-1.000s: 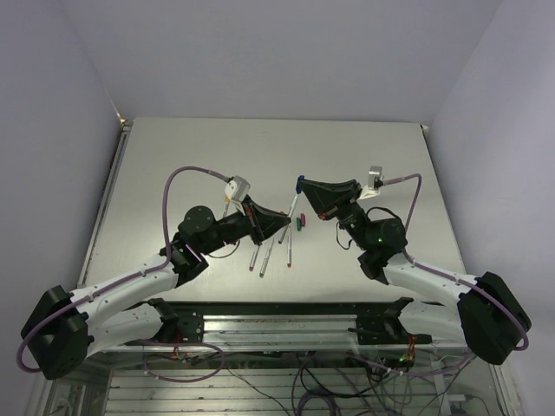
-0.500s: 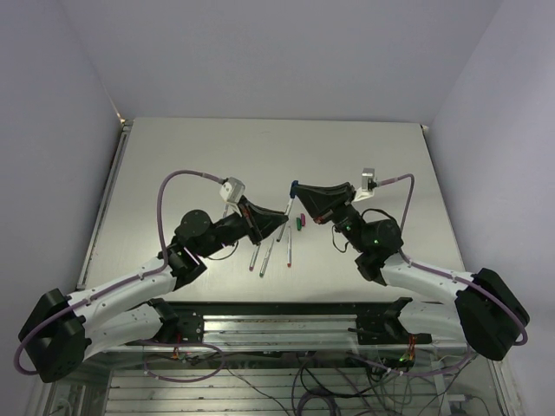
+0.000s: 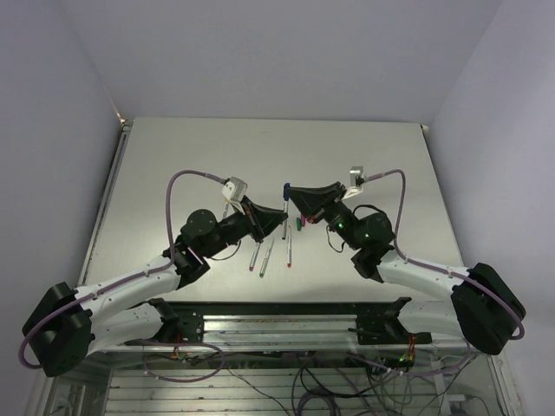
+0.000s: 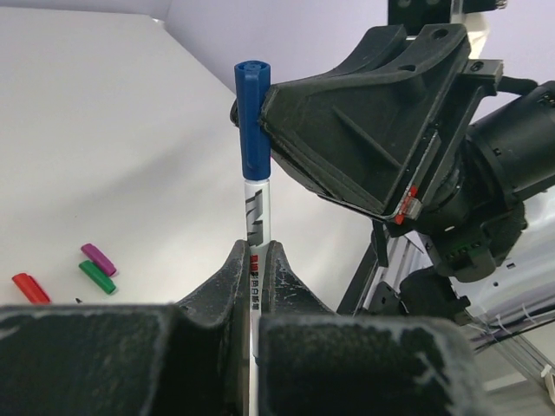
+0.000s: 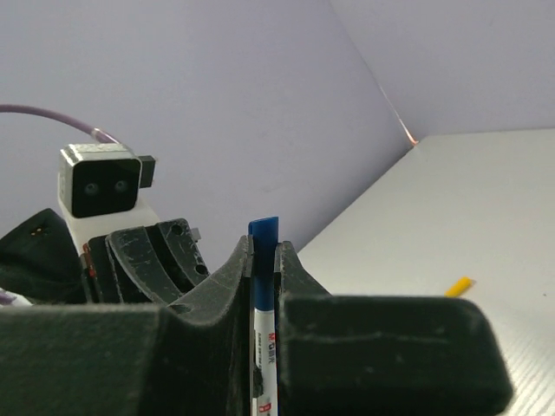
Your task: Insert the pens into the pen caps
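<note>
My left fingers point(image 4: 227, 282) clamp the pen point(image 4: 257, 217) upright; my right fingers point(image 5: 221, 286) pinch the blue cap point(image 4: 252, 121) on its top.

Pale lavender walls point(image 3: 260, 52) enclose a white table point(image 3: 173, 156) under even, soft light

A flat, pale grey table point(image 3: 173, 156) is enclosed on three sides by plain pale walls point(image 3: 260, 52), with a metal rail point(image 3: 277, 322) along its near edge and loose wires point(image 3: 334, 381) tangled below it.
</note>
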Robot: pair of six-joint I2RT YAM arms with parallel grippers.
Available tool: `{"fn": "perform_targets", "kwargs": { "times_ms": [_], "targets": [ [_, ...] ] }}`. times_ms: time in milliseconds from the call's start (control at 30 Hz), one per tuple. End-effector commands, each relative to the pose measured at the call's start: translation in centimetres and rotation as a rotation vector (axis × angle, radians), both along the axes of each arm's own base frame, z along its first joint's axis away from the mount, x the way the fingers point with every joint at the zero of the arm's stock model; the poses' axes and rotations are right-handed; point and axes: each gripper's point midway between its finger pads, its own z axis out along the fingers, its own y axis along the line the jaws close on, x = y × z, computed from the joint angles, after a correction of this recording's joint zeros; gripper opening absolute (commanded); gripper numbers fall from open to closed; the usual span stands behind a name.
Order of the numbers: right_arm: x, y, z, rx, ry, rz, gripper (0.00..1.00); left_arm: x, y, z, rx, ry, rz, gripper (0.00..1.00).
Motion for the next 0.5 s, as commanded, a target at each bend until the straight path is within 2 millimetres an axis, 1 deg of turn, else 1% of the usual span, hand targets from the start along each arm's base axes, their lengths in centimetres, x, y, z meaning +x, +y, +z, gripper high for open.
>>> {"fn": "perform_targets", "kwargs": {
  "times_ms": [0,100,267,467],
  "targets": [
    [-0.9,2.5,-5.0,-0.192,0.104,0.079,0.00,1.3,0.9,7.7,-0.162,-0.159,0.088,0.07],
    [-0.9,2.9,-6.4,-0.269,0.134,0.052,0.00,2.0,1.4,8.3,-0.134,-0.179,0.134,0.07],
    [-1.1,3.2,-8.6,-0.352,0.178,0.025,0.00,2.5,2.7,10.0,-0.136,-0.218,0.207,0.07],
    [-1.7,3.7,-10.4,-0.420,0.208,0.020,0.00,3.2,4.1,10.8,-0.146,-0.233,0.286,0.07]
  ]
}}
